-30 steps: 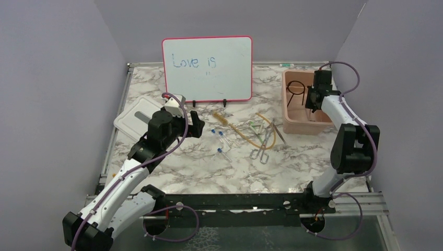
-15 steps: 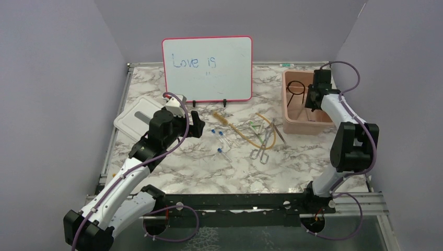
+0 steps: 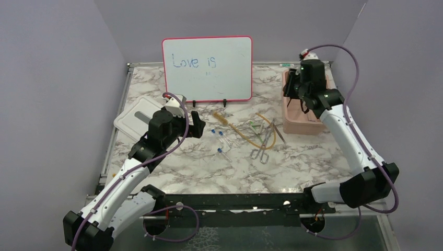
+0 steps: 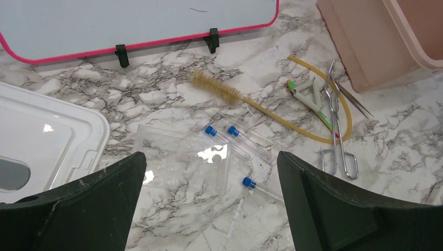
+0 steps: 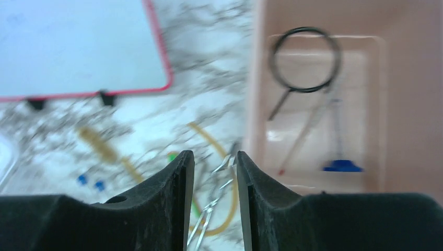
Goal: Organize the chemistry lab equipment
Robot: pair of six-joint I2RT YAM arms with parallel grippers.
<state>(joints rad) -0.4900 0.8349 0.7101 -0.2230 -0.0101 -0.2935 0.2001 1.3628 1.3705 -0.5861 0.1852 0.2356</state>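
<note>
My right gripper (image 5: pixel 215 157) has lifted clear of the pink bin (image 5: pixel 257 94), jaws narrowly apart and empty. The black wire ring (image 5: pixel 305 60) lies inside, one item sorted. My left gripper (image 4: pixel 211 157) hovers wide open above blue-capped tubes (image 4: pixel 237 133) left on the tabletop (image 4: pixel 172 99).

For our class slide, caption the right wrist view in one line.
Right fingers, holding nothing, near the pink bin containing a black wire ring.

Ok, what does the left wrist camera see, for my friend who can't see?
Three blue-capped clear tubes lie on a marble table between wide-open black jaws, near a bristly brush, amber rubber tube and metal forceps; a red-framed whiteboard stands behind.
</note>
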